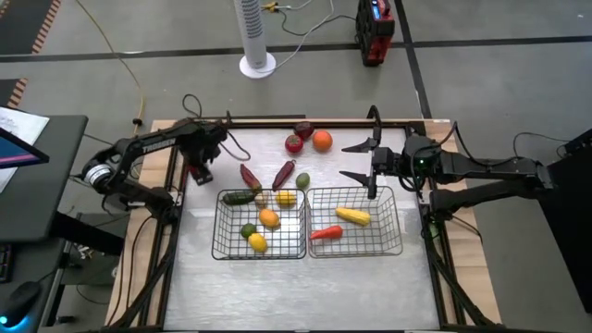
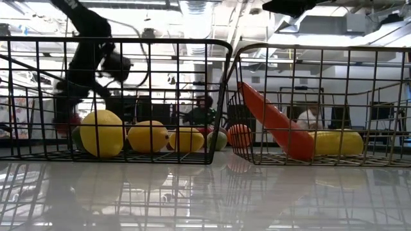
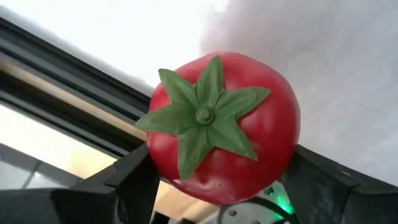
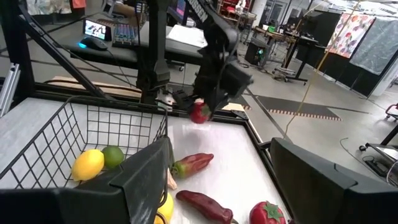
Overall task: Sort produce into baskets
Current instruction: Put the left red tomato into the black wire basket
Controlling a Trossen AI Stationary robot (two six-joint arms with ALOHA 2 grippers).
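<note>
One tomato [image 3: 227,127] clamped in left tool [image 3: 217,186], green calyx only wrist-visible; right tool [image 1: 356,159] agape.

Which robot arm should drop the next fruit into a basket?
The left. Its end effector is shut on a red tomato, lifted near the left basket. The right end effector hangs open and empty above the right basket, so it would first have to pick something up.

Round red tomato [image 3: 227,127]: smooth glossy plastic skin, matt ribbed green leaf cap. Two black rectangular baskets [image 1: 260,225]: thin metal wire mesh. White tabletop [image 2: 205,196]: smooth, glossy, reflective. Dark gripper fingers [image 4: 146,180]: matt plastic.
</note>
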